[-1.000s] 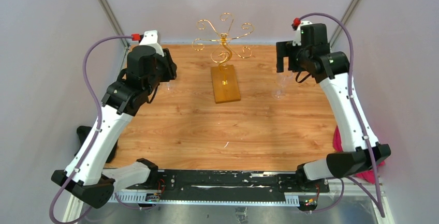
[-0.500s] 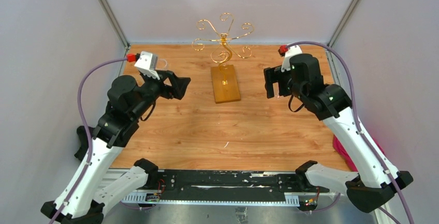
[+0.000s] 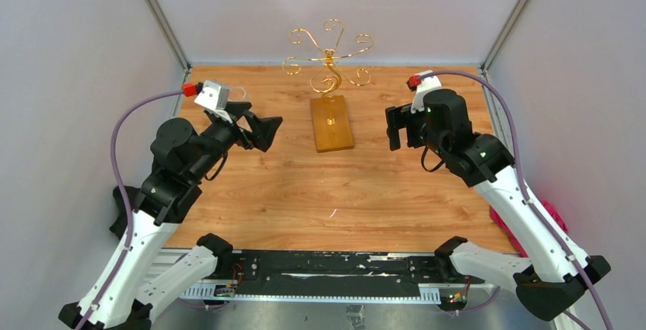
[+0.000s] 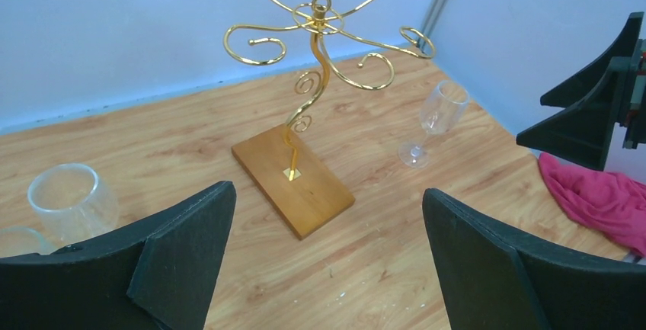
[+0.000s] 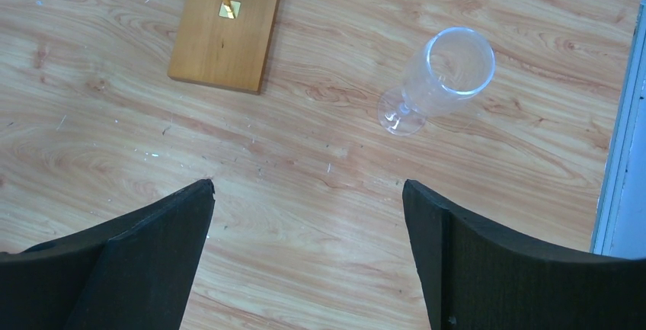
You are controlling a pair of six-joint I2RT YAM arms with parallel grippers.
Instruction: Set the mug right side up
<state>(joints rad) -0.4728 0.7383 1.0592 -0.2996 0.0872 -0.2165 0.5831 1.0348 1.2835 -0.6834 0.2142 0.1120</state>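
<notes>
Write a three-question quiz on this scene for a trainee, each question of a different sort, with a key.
1. True or false: the clear mug is gripped in the left tool.
2. In the right wrist view, what stands to the right of the wooden base? A) a flute glass B) a plate C) a bottle
3. Fill in: the crumpled cloth is ____ in colour.

Key
1. False: the tool is open and empty, and the mug stands apart from it.
2. A
3. pink
</notes>
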